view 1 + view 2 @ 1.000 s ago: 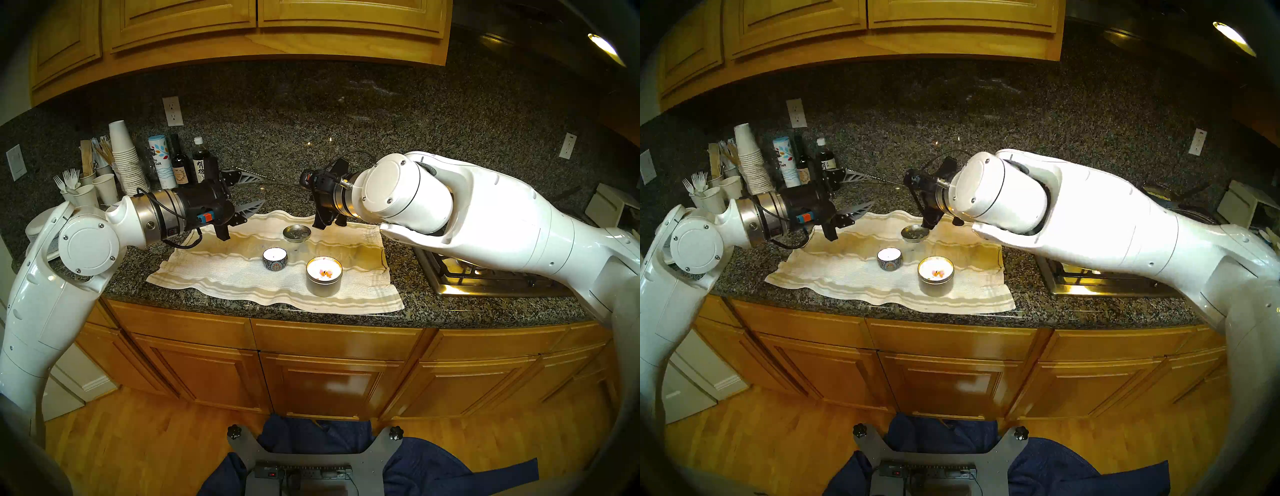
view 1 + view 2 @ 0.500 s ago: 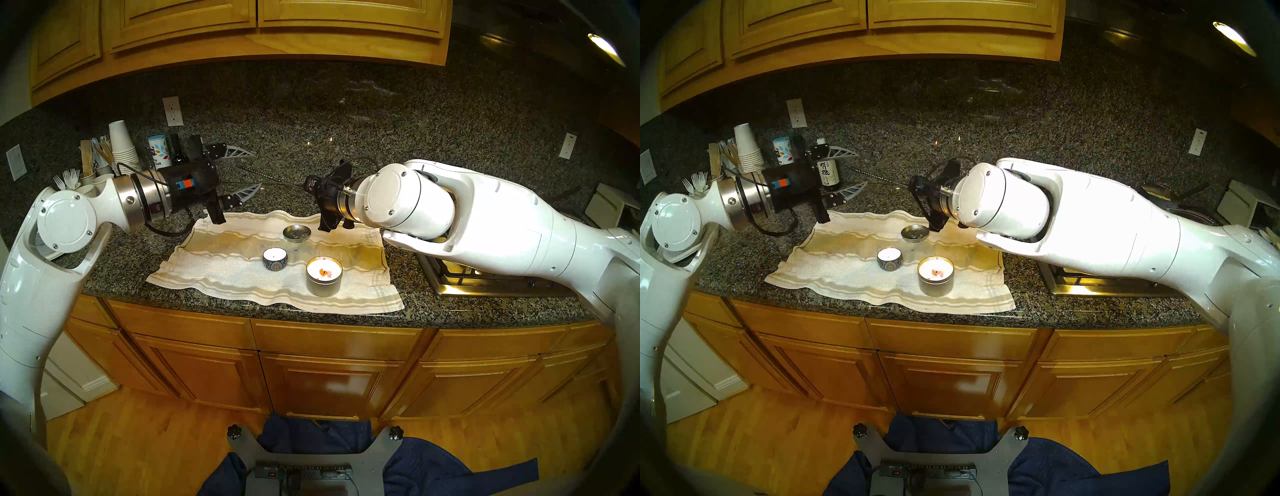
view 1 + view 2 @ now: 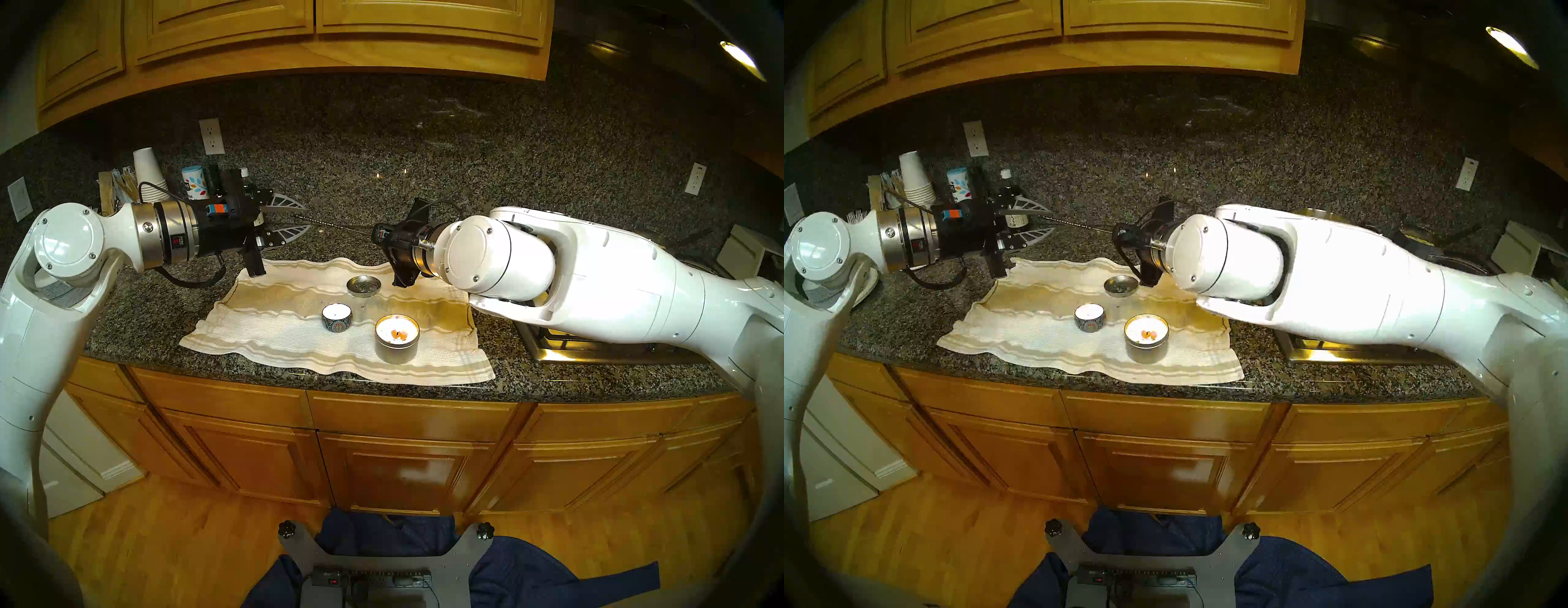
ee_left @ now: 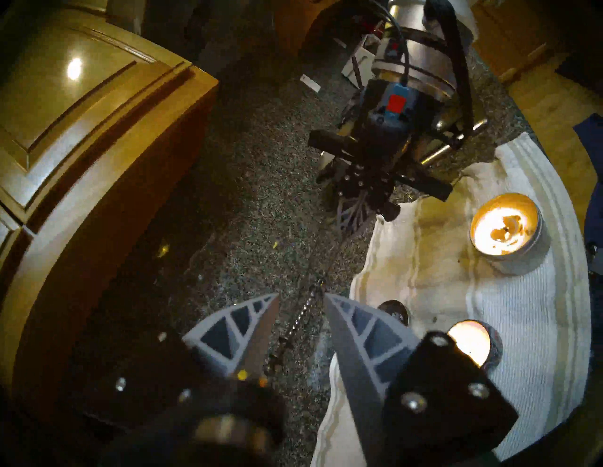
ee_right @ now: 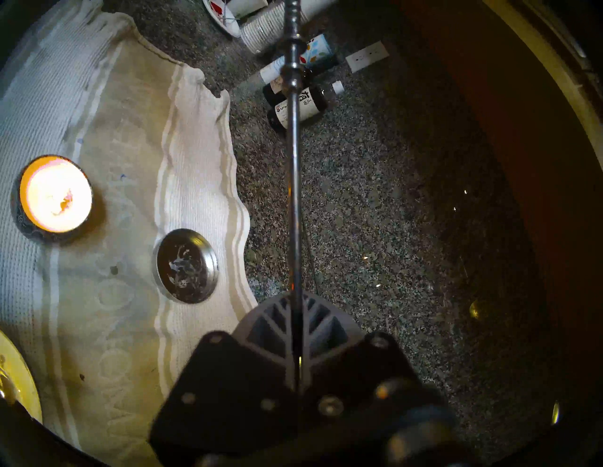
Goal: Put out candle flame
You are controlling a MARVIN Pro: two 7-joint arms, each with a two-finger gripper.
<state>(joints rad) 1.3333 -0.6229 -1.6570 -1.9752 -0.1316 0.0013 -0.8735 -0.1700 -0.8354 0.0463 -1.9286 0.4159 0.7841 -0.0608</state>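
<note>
The candle [image 3: 397, 334] at our six o'clock burns on while our left fingers [image 4: 270, 313] have spread off the snuffer rod [image 5: 294, 163], leaving our right fingers [image 5: 275, 323] clamping it alone.

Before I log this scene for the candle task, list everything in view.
Towel: one, cream striped, spread on the counter.
Small candle: one, patterned cup, lit, towel centre.
Tin candle: one, silver, lit, towel front right.
Lid: one, silver, towel back.
Snuffer rod: one, thin metal, held level above the counter.
Paper cups: a stack, white, back left.
Salt canister: one, white and blue, back left.
Stove: one, steel, right.
Left tool: open around the rod's tip.
Right tool: shut on the rod.
</note>
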